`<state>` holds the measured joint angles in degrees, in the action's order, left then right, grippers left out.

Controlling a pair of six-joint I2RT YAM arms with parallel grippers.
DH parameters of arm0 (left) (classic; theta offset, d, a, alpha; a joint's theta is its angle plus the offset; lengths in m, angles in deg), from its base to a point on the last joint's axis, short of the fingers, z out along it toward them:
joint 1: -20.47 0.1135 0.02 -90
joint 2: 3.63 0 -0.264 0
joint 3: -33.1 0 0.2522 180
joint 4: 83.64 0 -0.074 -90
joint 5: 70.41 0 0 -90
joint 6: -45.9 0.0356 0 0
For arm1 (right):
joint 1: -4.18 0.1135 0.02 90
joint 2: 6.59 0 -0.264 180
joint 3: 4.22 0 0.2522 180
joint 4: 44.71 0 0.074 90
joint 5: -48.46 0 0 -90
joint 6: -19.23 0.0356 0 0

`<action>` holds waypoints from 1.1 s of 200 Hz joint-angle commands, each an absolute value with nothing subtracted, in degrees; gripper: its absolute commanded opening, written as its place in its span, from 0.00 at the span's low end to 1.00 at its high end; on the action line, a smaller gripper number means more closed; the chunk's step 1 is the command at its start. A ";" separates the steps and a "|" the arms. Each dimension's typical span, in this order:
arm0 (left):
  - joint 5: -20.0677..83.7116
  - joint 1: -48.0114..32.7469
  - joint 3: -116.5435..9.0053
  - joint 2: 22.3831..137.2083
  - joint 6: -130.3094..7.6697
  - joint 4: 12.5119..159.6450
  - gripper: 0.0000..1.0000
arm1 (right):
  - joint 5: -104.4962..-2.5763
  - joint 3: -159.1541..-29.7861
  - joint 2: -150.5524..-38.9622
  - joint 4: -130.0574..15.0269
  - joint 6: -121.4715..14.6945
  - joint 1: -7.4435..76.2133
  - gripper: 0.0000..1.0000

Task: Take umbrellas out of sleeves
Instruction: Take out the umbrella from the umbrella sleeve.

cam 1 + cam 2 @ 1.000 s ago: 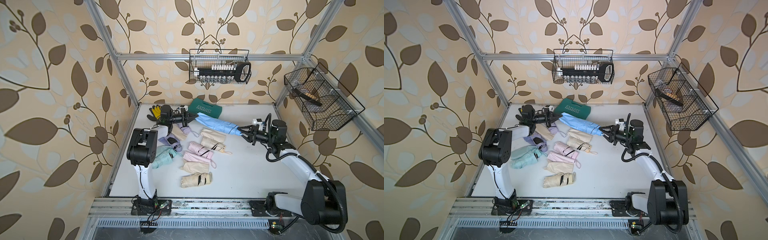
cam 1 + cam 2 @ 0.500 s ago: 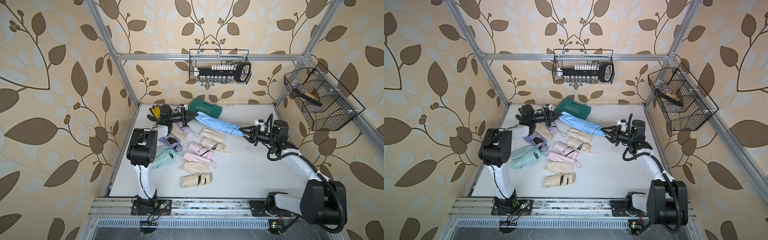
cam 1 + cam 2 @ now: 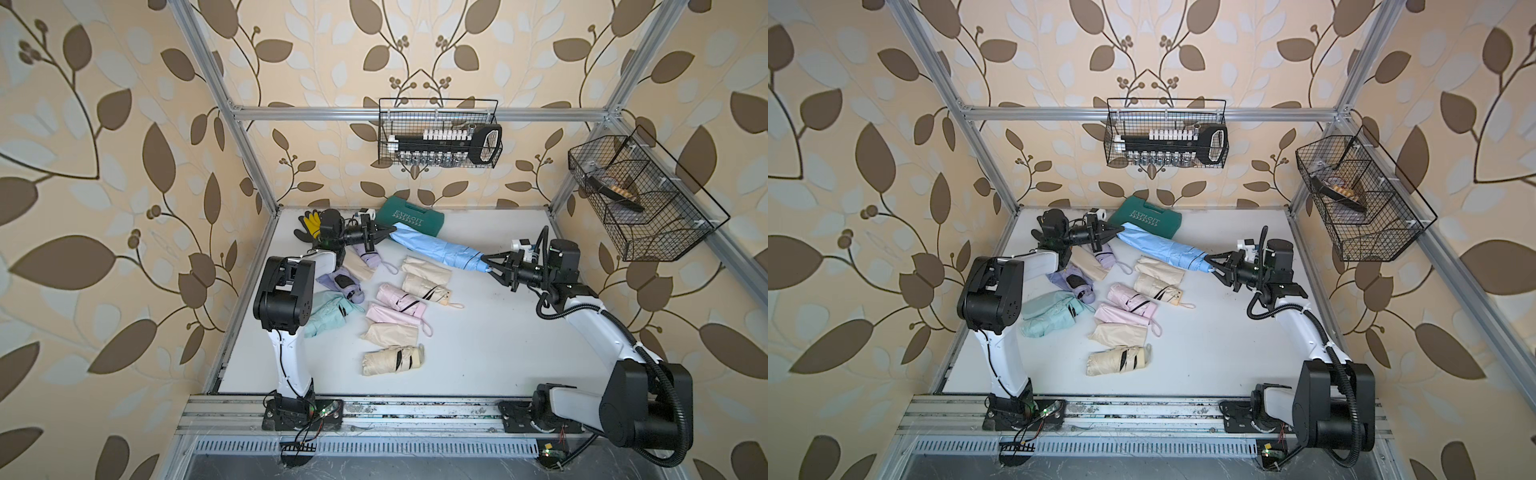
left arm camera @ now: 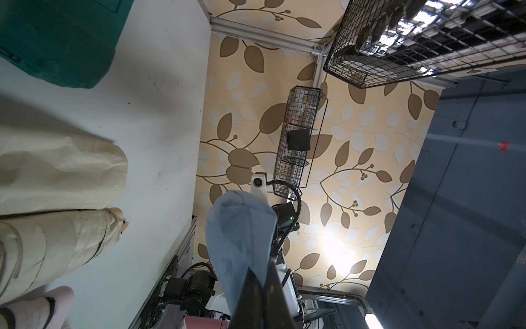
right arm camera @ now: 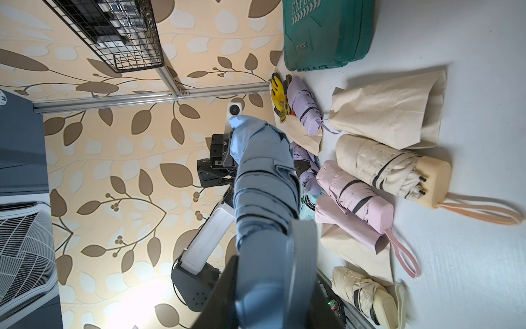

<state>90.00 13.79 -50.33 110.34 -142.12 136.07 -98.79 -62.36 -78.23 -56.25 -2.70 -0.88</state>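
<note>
Both ends are gripped: left tool [image 3: 383,233] clenched on the limp, likely slippery blue sleeve [image 3: 415,244], right tool [image 3: 492,266] clenched on the stiffer blue umbrella [image 3: 461,258] at its handle end.

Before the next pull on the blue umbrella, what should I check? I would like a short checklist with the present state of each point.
1. left gripper shut on the blue sleeve: ok.
2. right gripper shut on the handle end of the blue umbrella: ok.
3. Umbrella fully out of the sleeve: not ok; its far part is inside.
4. Sleeve and umbrella in one straight line between the grippers: ok.
5. Sleeve apart from the green case: cannot tell; they overlap in both top views.
</note>
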 commanded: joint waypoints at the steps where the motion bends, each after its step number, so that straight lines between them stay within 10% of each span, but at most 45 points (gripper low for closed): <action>1: 89.40 14.26 -51.27 109.22 -142.62 139.69 0.00 | -101.13 -65.44 -76.47 -55.75 -4.40 -1.40 0.17; 220: 87.53 17.91 -46.46 107.07 -142.63 138.51 0.00 | -101.06 -70.16 -77.90 -56.96 -4.73 -3.06 0.17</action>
